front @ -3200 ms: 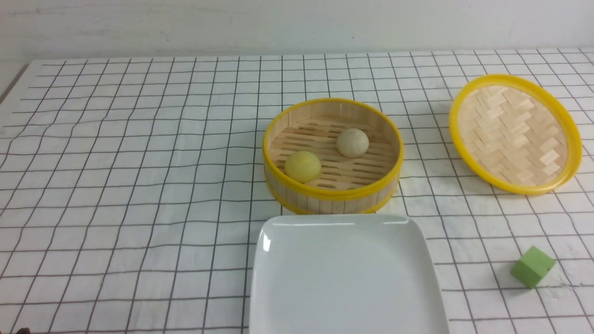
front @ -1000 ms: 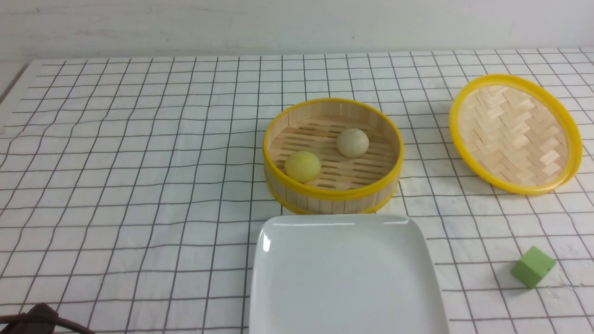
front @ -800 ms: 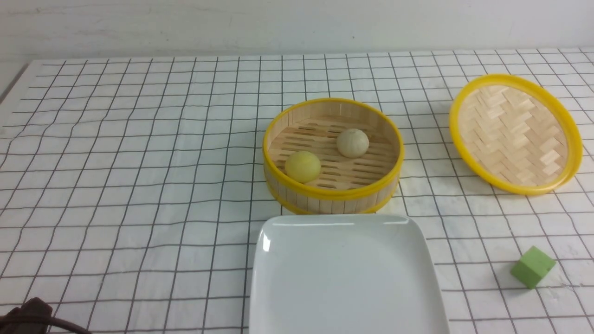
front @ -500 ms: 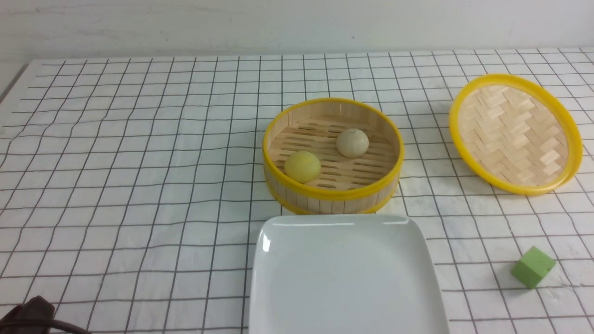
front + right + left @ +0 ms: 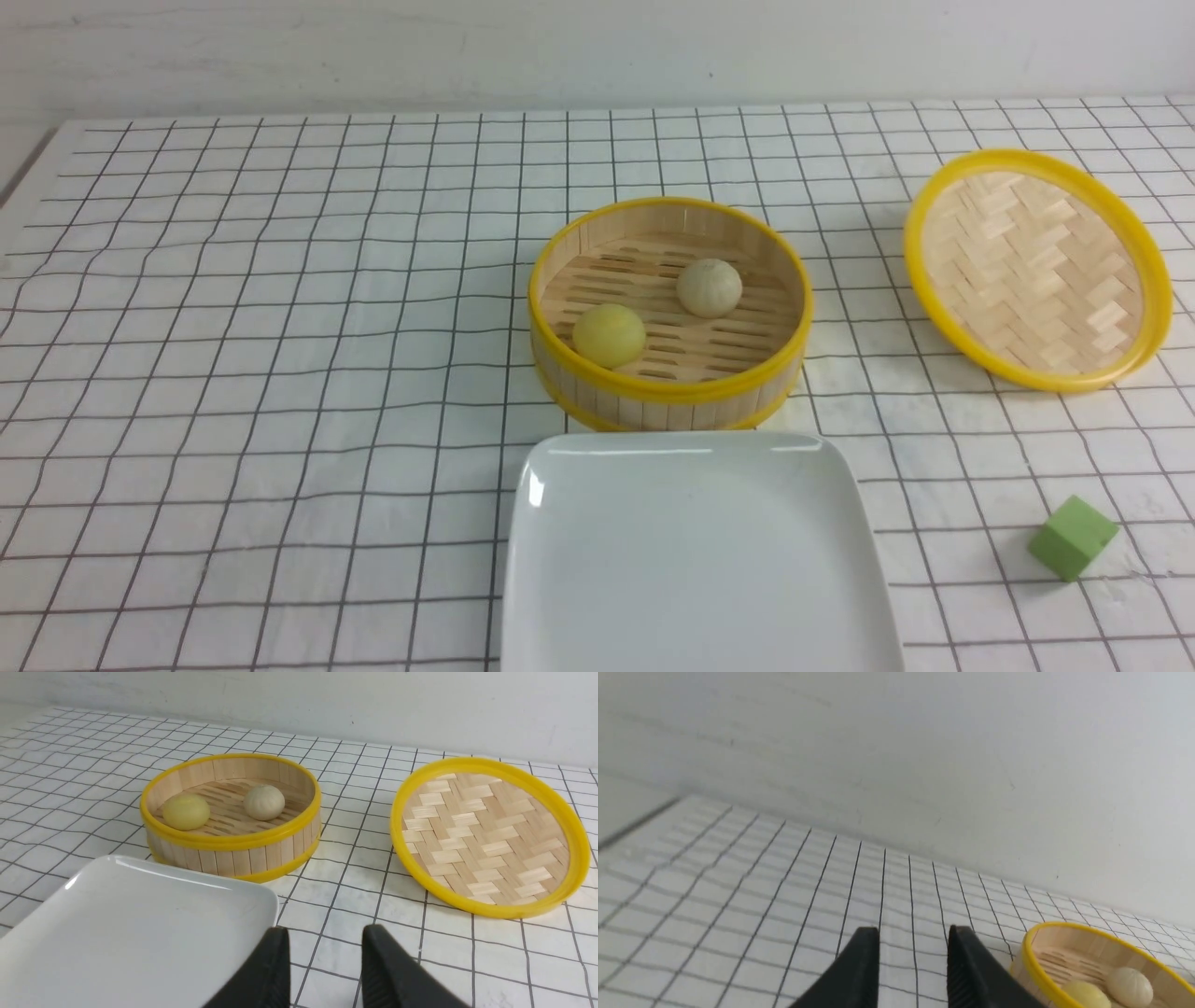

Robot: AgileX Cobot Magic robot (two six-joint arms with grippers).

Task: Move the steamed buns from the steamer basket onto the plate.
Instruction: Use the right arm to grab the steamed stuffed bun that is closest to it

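Left gripper [image 5: 914, 963]: black fingers [image 5: 866, 956] parted, nothing between them, only checked tablecloth [image 5: 738, 905] showing through the gap. Steamer basket [image 5: 667, 399] sits ahead of these fingertips and off to the robot's right, apart from them.

Right gripper [image 5: 323, 966]: fingers [image 5: 380, 961] likewise spread and empty. White plate [image 5: 700, 560] has one rounded corner just ahead of one finger; the basket lies beyond that, the woven lid [image 5: 1036, 266] ahead on the other side.

Both buns inside the basket, on the slatted floor: pale yellow bun [image 5: 609, 334] nearer the fingers, pleated beige bun [image 5: 709, 287] farther, not touching. Plate bare. Green cube [image 5: 1072, 537] on the cloth, clear of both grippers.
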